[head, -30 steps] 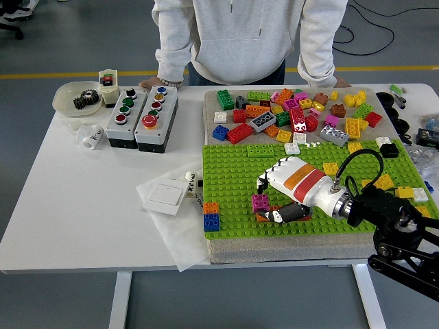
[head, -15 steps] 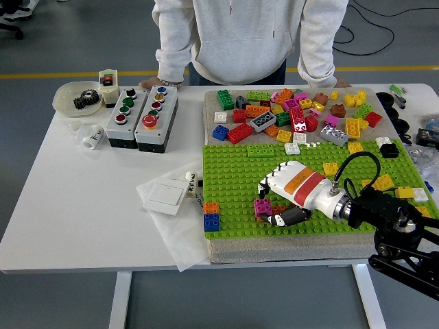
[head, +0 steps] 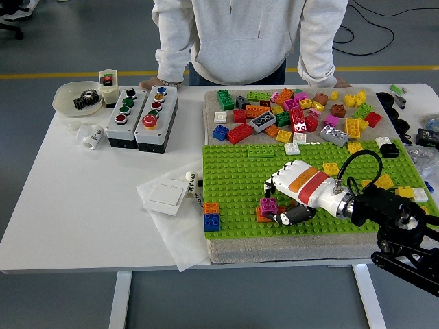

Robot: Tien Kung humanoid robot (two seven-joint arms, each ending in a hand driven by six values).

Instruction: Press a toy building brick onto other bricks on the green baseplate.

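Magenta brick point(head: 269, 205) sits pinched between my right hand's point(head: 291, 194) fingers and thumb, resting on the orange bricks point(head: 263, 216) near the front edge of the green baseplate point(head: 233, 178). To seat it well, I should line its edges up squarely over the studs below, then push straight down without tilting.

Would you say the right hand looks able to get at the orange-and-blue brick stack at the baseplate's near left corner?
Probably yes: the right hand is low over the green baseplate, and only bare studs lie between it and the orange-and-blue stack, though it holds a magenta brick.
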